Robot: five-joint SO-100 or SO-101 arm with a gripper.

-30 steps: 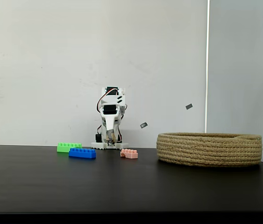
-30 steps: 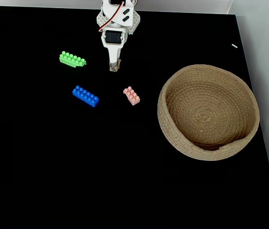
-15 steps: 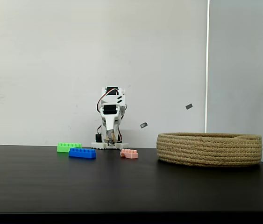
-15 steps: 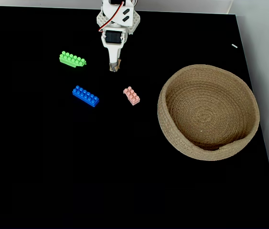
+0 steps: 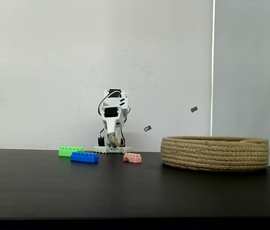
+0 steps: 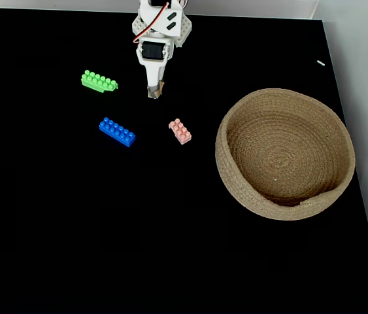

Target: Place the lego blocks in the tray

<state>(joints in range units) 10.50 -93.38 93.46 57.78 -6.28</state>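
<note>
The gripper (image 6: 153, 93) hangs folded near its base, jaws together and empty, because the green brick (image 6: 99, 81), blue brick (image 6: 117, 131) and pink brick (image 6: 180, 131) lie on the table outside the tray (image 6: 236, 186).

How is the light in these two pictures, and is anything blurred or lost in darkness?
In a fixed view from the side, light is even and soft, and the table shows a dull sheen. In a fixed view from above, the table is plain black; the lego blocks and tray stay sharp.

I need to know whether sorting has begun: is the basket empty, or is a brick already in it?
Empty. In the fixed view from above, the basket shows bare coils; the three bricks lie on the table.
</note>
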